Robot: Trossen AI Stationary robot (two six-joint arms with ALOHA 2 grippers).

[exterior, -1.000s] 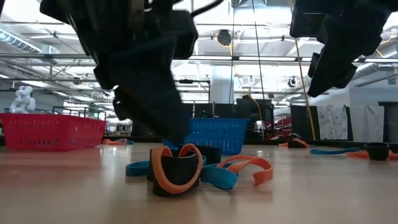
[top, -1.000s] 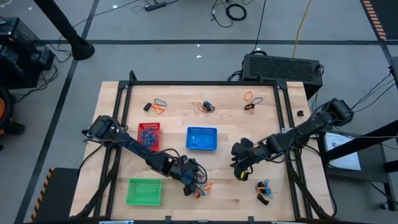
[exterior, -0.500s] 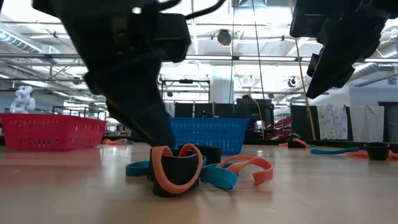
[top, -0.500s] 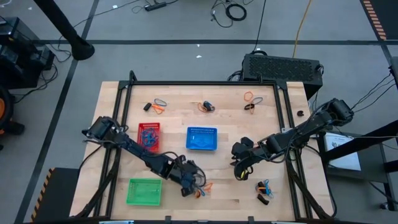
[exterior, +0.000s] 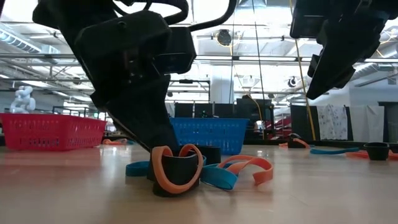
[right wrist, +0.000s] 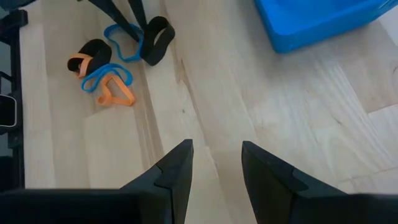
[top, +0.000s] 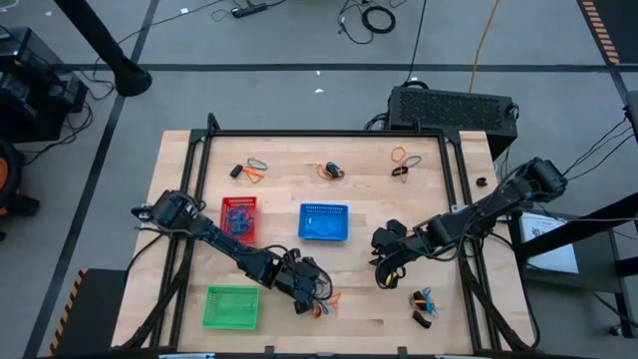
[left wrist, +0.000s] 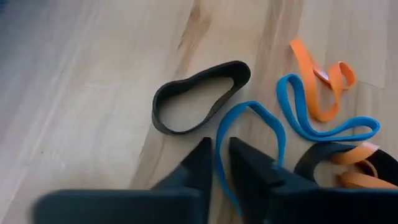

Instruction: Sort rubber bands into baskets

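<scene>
Near the table's near edge lies a small pile of rubber bands (top: pixel 321 304). In the left wrist view it holds two black bands (left wrist: pixel 199 96), two blue bands (left wrist: pixel 252 118) (left wrist: pixel 323 121) and two orange ones (left wrist: pixel 323 81). My left gripper (left wrist: pixel 221 158) is down on this pile, closing on the nearer blue band. My right gripper (right wrist: pixel 217 168) hangs open above bare table to the right of the blue basket (top: pixel 324 221), with nothing between its fingers. The red basket (top: pixel 238 218) holds several blue bands, and the green basket (top: pixel 231 306) stands near left. My left gripper has one side of the blue band's loop (left wrist: pixel 219 146) between its two fingertips (left wrist: pixel 202 155). The fingers slant down from above, coming from the table's left. The band lies flat on the table, its rounded end (left wrist: pixel 249 107) beyond the fingertips, beside a black band.
More bands lie in little groups along the far edge (top: pixel 254 170) (top: pixel 332 171) (top: pixel 401 160) and at the near right (top: pixel 424 301). A black and an orange band (exterior: pixel 177 171) stand on edge in the pile. Bare wood lies between the two grippers.
My left gripper has sunk a little onto the pile of bands and rolled slightly. The bands lie where they were.
</scene>
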